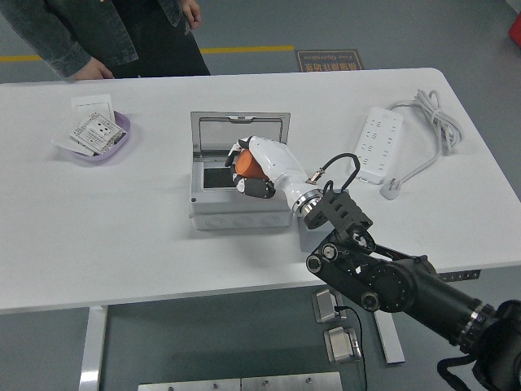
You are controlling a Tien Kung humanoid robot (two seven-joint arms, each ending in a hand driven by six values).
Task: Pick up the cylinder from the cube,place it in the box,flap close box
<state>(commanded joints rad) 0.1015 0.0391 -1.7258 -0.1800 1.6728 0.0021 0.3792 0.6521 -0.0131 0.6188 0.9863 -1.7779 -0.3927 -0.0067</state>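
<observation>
Orange cylinder (247, 165) is gripped in the right hand (259, 169), fingers curled round it, held over the open grey box (240, 199), above the right part of its dark interior. Can't tell whether it touches the box floor. Nothing else visible inside the box. Box lid (239, 133) stands upright just behind the hand, hinged at the far edge. Grey cube (305, 236) sits just right of the box, under the right forearm, mostly hidden by it.

Well left of the hand: purple dish (124, 135) holding white packets (89, 132), more of them leaning at its far rim. Right of the hand: white power strip (381, 143) with its coiled cord (435, 122) on the white worktop (146, 236).

Person (122, 32) stands at the far side, far left of the hand, one hand resting at the worktop edge.
</observation>
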